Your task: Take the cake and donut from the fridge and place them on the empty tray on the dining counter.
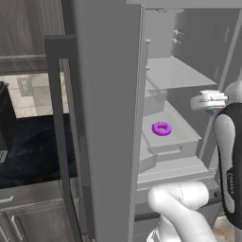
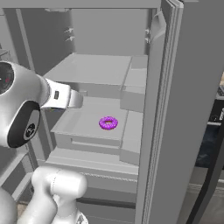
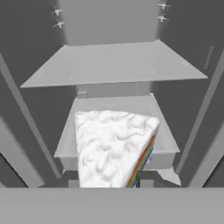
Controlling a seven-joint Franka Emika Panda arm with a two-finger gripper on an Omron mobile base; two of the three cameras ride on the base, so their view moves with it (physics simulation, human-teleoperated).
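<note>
The fridge [image 1: 108,118] stands open, its grey inside [image 3: 109,26] ahead of my hand. The purple-pink donut [image 1: 161,128] [image 2: 108,123] lies on a middle shelf drawer. My gripper [image 1: 211,108] hangs to the right of the donut, in front of the shelves, shut on the cake. The cake [image 3: 113,148] is a white-iced wedge with rainbow layers down its right side, close up in the hand view. Only a small coloured edge of the cake [image 1: 212,112] peeks out under the hand in the left base view. The tray and the dining counter are out of view.
The left fridge door with its dark bar handle [image 1: 64,142] stands open on one side, the right door [image 2: 175,109] on the other. A bare upper shelf [image 3: 113,65] sits above the drawer. A black-topped counter [image 1: 33,151] lies left of the fridge.
</note>
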